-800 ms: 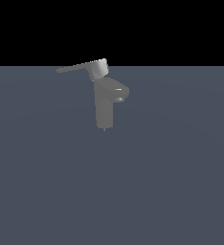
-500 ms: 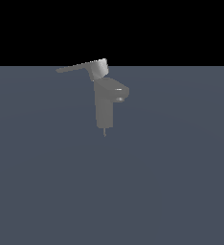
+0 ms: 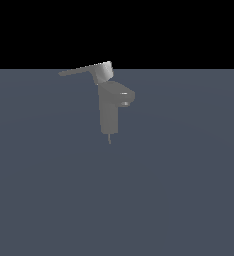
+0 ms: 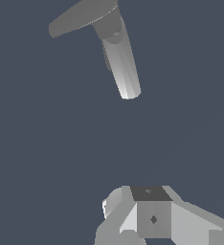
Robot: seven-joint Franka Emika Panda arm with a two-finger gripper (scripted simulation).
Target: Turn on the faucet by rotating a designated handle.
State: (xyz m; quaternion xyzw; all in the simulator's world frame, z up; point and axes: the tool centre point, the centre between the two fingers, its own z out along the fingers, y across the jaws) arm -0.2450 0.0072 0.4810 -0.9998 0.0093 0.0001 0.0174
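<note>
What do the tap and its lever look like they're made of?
It's a simulator render, so this is a guess. The faucet looks like matte grey metal, with soft highlights and no mirror shine. The handle shares that dull grey, its hub slightly brighter; it could equally be plain plastic.

The faucet [image 3: 109,112] is plain matte grey, its handle [image 3: 84,70] a lighter grey. The ground [image 3: 189,190] is flat slate blue under black. The hand [image 4: 152,215] is pale grey with a dark patch.

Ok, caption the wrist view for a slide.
Gripper apart from the grey faucet, its handle untouched.
</note>
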